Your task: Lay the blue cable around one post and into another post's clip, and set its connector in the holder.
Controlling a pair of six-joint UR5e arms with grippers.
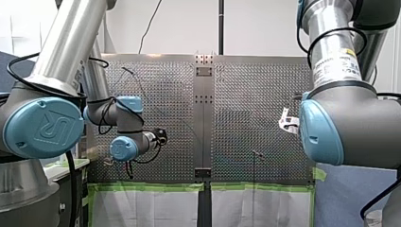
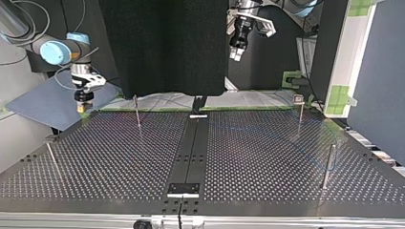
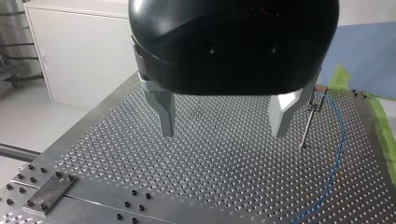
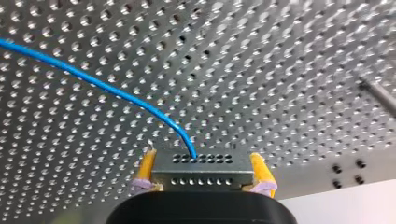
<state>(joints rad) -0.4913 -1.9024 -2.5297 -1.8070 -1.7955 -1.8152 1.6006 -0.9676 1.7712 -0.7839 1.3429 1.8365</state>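
My right gripper (image 4: pixel 201 161) is shut on a grey connector block (image 4: pixel 201 171) with rows of small holes, squeezed between its yellow pads (image 4: pixel 146 168). The blue cable (image 4: pixel 93 80) leaves the connector's face and curves away over the perforated plate. In the top view my right gripper (image 2: pixel 83 105) hangs at the table's far left corner. My left gripper (image 3: pixel 223 116) stands open above the plate with nothing between its metal fingers (image 3: pixel 163 114). Beside it stands a thin post with a clip (image 3: pixel 310 116), and the blue cable (image 3: pixel 338 140) runs past that post. My left gripper (image 2: pixel 236 50) is high at the back.
Thin posts stand on the perforated table (image 2: pixel 267 157): one at the back left (image 2: pixel 137 113), one at the back right (image 2: pixel 300 112), one at the right (image 2: pixel 328 164), one at the left (image 2: pixel 51 157). A dark centre strip carries a small bracket (image 2: pixel 183 189) near the front edge.
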